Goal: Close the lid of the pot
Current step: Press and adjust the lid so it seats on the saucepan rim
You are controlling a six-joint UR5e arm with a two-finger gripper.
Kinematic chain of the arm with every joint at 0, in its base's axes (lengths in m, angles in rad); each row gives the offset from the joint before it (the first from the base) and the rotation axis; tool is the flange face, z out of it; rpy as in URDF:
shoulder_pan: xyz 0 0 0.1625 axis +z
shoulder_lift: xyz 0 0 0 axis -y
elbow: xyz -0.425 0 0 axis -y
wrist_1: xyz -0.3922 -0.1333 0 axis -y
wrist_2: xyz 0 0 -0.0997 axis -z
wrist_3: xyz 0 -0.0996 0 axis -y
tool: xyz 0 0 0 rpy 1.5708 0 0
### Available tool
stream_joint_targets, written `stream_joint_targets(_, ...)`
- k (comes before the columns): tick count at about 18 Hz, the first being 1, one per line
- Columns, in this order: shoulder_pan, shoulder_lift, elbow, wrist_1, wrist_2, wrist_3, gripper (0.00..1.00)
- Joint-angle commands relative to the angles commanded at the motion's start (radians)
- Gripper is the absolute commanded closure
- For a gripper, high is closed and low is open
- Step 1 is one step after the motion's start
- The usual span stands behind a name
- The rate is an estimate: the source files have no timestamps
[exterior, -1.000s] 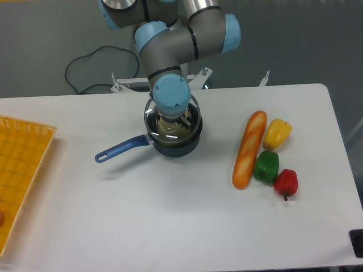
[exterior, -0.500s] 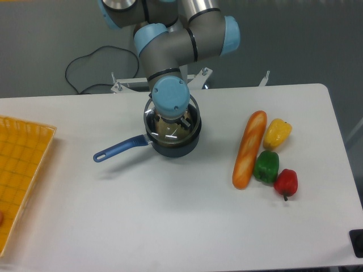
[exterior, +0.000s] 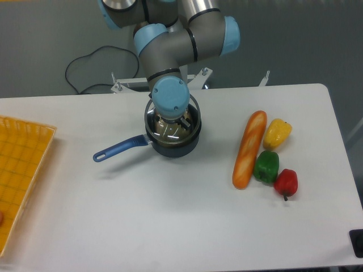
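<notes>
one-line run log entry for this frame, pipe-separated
phase: lid placement | gripper: over pot, jaws hidden by wrist | lid: on pot rim, seating unclear | pot handle: points left | release: unconfirmed

Above the pot [exterior: 173,144] in the upper middle of the frame, the arm's wrist [exterior: 170,95] blocks the way from the top. The pot handle [exterior: 120,149] sticks out to the left. On the right stand a baguette [exterior: 249,149] and three peppers [exterior: 266,166]; a yellow tray [exterior: 20,170] occupies the left edge. The lower middle of the table [exterior: 170,221] is open.
</notes>
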Motion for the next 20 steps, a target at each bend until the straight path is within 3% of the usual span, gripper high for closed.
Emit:
stream_joint_targets(11, 0.002, 0.002, 0.008, 0.000, 0.000, 0.002, 0.11)
stream_joint_targets(15, 0.002, 0.002, 0.032, -0.005, 0.000, 0.002, 0.02)
stream_joint_targets(20, 0.005, 0.003, 0.083, -0.009, -0.008, 0.000, 0.00)
